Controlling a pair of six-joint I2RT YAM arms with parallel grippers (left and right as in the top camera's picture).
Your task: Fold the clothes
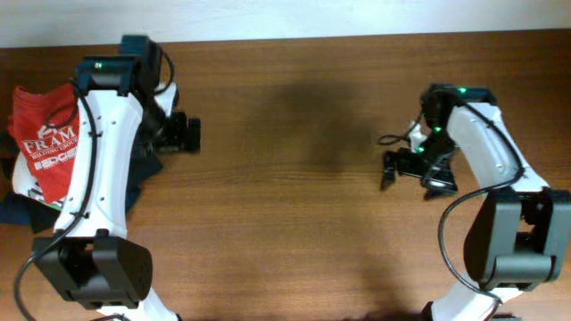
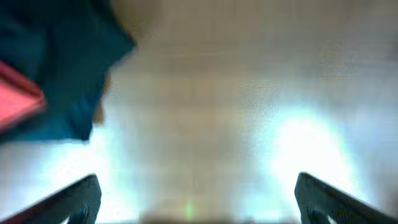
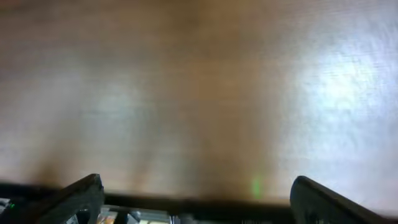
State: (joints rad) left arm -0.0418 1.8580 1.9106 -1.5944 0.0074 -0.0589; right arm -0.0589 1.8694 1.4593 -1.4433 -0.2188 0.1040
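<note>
Shirt [image 1: 49, 147] lies folded at the far left of the table [image 1: 294, 223], red with white lettering up, on dark garments [image 1: 13, 209] and partly hidden by the left arm [image 1: 98, 178]. Just right of that pile, the left gripper [image 1: 186, 132] has its jaws spread wide and empty. Well apart over bare wood, the right gripper [image 1: 410, 176] is likewise spread with nothing between.

Fingers [image 3: 78, 196] wide apart over glossy wooden table [image 3: 199, 93]

Red-orange T-shirt [image 1: 37, 129] with white lettering, navy garment [image 2: 62, 62], brown wood-grain table [image 1: 294, 196]
</note>
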